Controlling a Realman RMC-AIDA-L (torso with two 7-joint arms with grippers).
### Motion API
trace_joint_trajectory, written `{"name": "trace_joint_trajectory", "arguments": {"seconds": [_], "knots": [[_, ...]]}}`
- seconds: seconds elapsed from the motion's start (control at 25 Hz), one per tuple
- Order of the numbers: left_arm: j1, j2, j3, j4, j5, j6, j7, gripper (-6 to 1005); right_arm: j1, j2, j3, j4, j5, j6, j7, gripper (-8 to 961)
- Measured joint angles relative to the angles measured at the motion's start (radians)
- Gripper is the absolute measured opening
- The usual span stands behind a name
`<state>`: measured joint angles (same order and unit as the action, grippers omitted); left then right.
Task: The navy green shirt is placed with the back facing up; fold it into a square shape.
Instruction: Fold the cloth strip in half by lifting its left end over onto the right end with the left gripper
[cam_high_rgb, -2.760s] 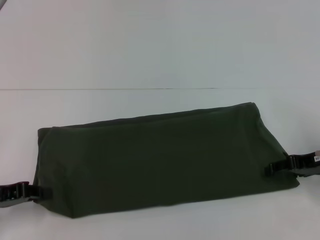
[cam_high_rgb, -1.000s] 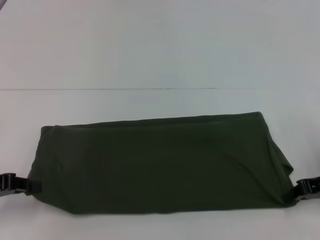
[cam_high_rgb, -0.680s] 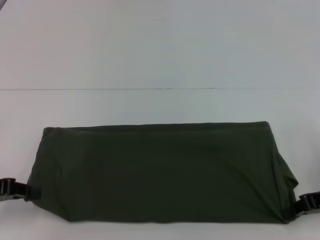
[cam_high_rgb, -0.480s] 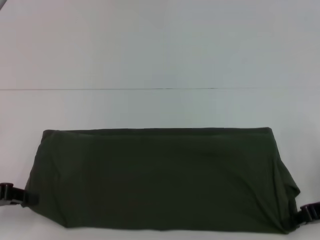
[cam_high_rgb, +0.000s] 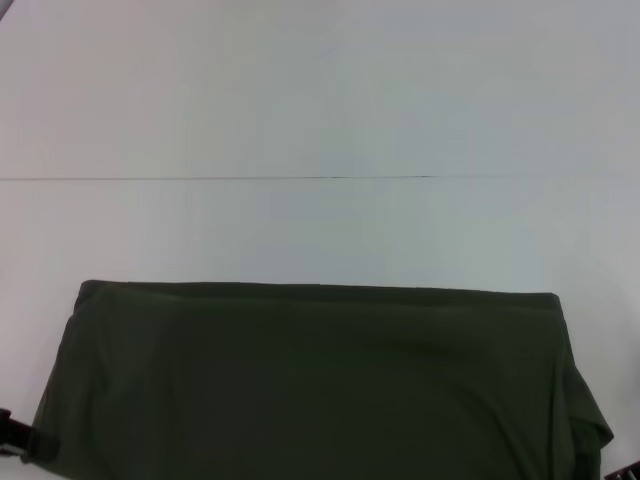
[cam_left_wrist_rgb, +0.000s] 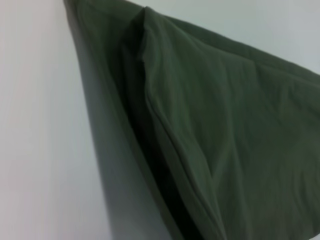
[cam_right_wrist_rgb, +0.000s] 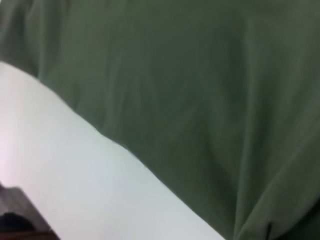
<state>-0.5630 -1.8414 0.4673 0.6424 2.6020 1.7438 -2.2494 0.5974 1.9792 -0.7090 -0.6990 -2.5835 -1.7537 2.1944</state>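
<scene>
The navy green shirt (cam_high_rgb: 320, 385) lies as a wide folded band across the near part of the white table (cam_high_rgb: 320, 230), with its far fold edge straight. My left gripper (cam_high_rgb: 10, 440) shows only as a dark sliver at the band's near left corner, shut on the cloth. At the near right corner, my right gripper (cam_high_rgb: 628, 468) is mostly cut off by the picture's edge, and it also holds the cloth. The left wrist view shows the shirt (cam_left_wrist_rgb: 225, 125) raised in layered folds over the table. In the right wrist view the shirt (cam_right_wrist_rgb: 175, 90) is drawn into creases.
A thin seam line (cam_high_rgb: 320, 178) crosses the white tabletop beyond the shirt. In the right wrist view the table's edge, with darker ground (cam_right_wrist_rgb: 15, 220) past it, lies close to the cloth.
Both grippers have pulled the shirt's near corners toward me. The band has slid nearer, its far edge has levelled out, and the grippers have nearly left the head view.
</scene>
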Motion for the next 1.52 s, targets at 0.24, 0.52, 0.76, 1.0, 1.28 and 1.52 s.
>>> {"name": "trace_joint_trajectory", "arguments": {"seconds": [0.24, 0.52, 0.76, 1.0, 1.28, 1.52], "knots": [[0.003, 0.001, 0.000, 0.012, 0.016, 0.024, -0.009, 13, -0.010, 0.002, -0.001, 0.019, -0.001, -0.007, -0.028, 4], [0.003, -0.003, 0.000, 0.009, 0.036, 0.019, -0.010, 34, -0.016, -0.002, 0.006, 0.019, -0.001, 0.002, -0.029, 4], [0.006, -0.006, -0.003, 0.012, 0.032, -0.003, -0.027, 52, -0.014, -0.012, 0.012, 0.014, 0.004, -0.007, -0.019, 51], [0.010, -0.007, -0.014, 0.014, 0.032, -0.026, -0.041, 71, -0.013, -0.033, 0.020, -0.013, 0.004, -0.032, -0.016, 144], [0.025, -0.009, -0.059, 0.052, 0.031, -0.051, -0.039, 92, -0.008, -0.059, 0.174, -0.132, 0.036, -0.107, -0.057, 432], [0.043, -0.014, -0.089, 0.063, 0.030, -0.070, -0.034, 110, -0.019, -0.067, 0.266, -0.174, 0.273, -0.150, -0.218, 567]]}}
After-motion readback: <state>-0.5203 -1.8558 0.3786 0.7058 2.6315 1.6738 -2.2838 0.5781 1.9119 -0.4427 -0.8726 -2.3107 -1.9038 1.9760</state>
